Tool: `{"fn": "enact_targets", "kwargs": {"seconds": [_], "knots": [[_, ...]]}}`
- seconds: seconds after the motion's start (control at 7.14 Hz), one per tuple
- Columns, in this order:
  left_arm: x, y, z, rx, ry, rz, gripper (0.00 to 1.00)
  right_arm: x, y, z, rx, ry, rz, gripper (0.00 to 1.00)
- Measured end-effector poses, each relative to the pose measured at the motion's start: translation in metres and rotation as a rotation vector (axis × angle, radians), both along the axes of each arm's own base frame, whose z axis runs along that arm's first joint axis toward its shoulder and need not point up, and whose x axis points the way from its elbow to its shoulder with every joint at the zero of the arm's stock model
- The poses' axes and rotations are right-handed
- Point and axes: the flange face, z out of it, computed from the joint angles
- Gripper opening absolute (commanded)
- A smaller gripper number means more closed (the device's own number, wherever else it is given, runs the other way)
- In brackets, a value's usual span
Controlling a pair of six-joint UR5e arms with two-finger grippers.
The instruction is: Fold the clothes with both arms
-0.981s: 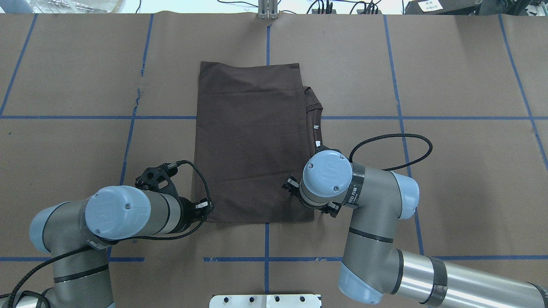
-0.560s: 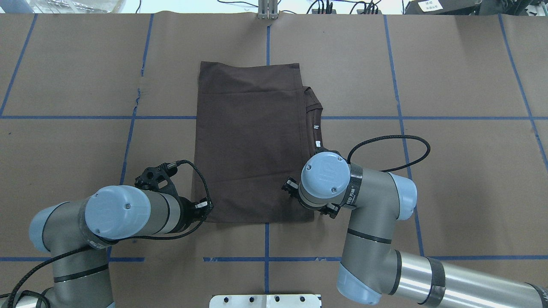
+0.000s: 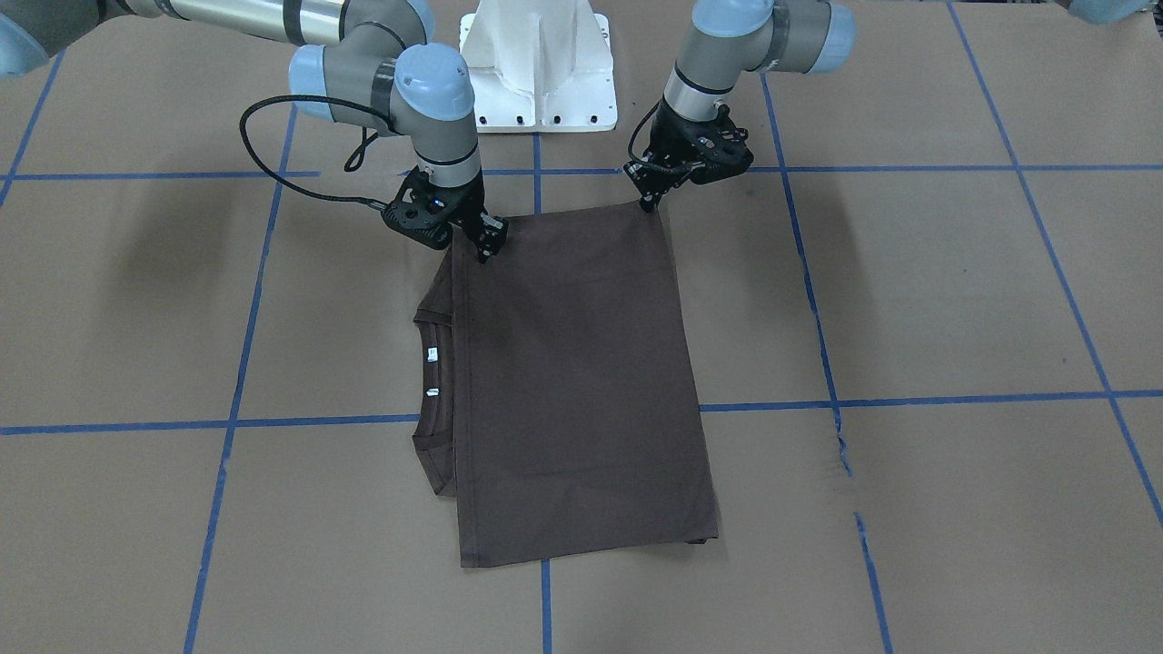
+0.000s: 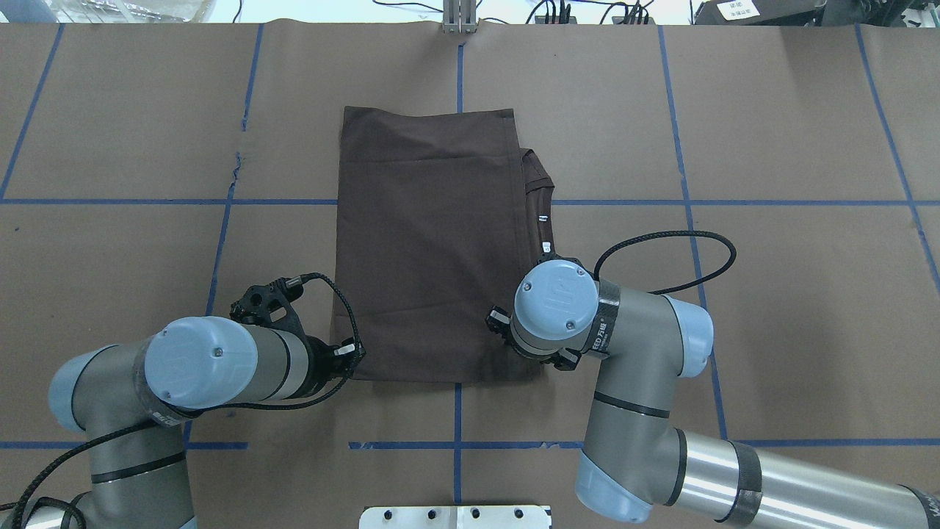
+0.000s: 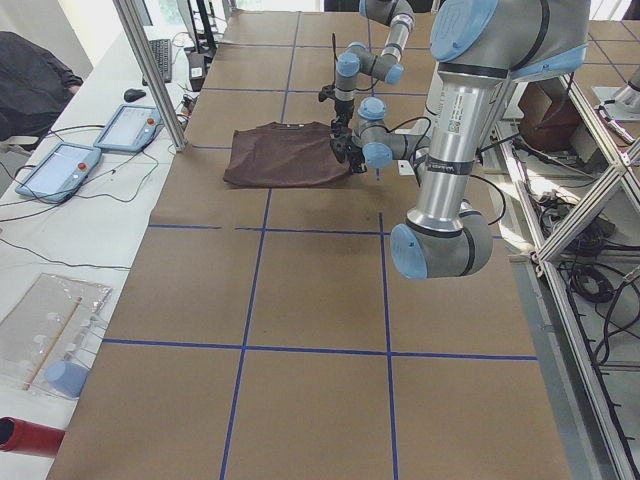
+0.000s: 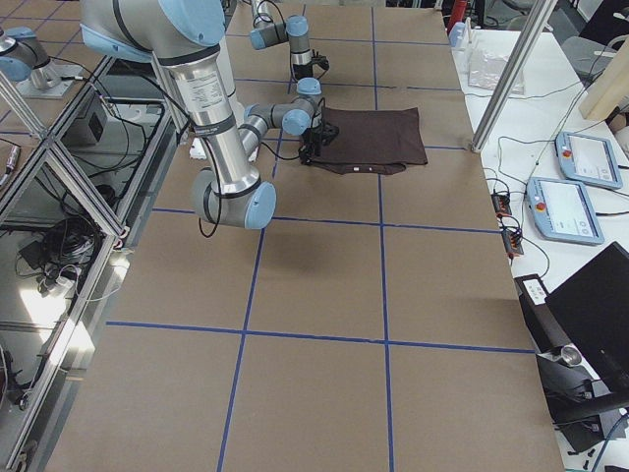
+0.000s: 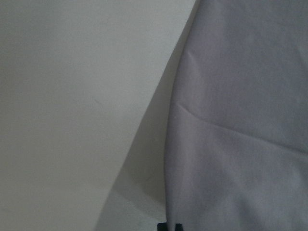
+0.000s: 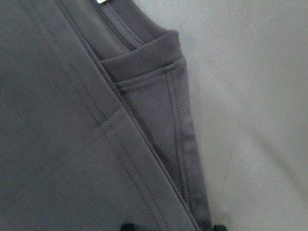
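Observation:
The dark brown T-shirt (image 4: 429, 242) lies folded flat as a long rectangle on the brown paper. Its ribbed collar (image 3: 436, 363) and white neck tags (image 3: 432, 354) peek out along one side. My left gripper (image 3: 648, 202) sits at the shirt's near corner on my left. Its fingertips (image 7: 162, 225) are pressed together on the slightly raised cloth edge (image 7: 240, 120). My right gripper (image 3: 486, 247) is down at the other near corner, hidden under its wrist (image 4: 554, 301) from overhead. It is open, with the hem and collar end (image 8: 144, 72) between its fingers.
The white base pedestal (image 3: 538, 64) stands just behind both grippers. Blue tape lines (image 4: 458, 411) grid the table. A metal post (image 4: 459, 15) rises at the far edge. Tablets (image 5: 60, 170) and cables lie on a side bench beyond the shirt.
The right wrist has barely moved. The shirt's fold line near the far end looks unchanged. The left arm has barely moved.

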Motion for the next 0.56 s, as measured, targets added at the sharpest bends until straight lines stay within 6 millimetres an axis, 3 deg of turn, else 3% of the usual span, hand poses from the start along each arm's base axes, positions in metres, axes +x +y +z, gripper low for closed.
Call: {"fn": "enact_targets", "kwargs": {"seconds": [0.56], "knots": [[0.0, -0.001, 0.0, 0.0, -0.001, -0.002, 0.0, 0.005, -0.008, -0.013, 0.007, -0.023, 0.005, 0.0]]}}
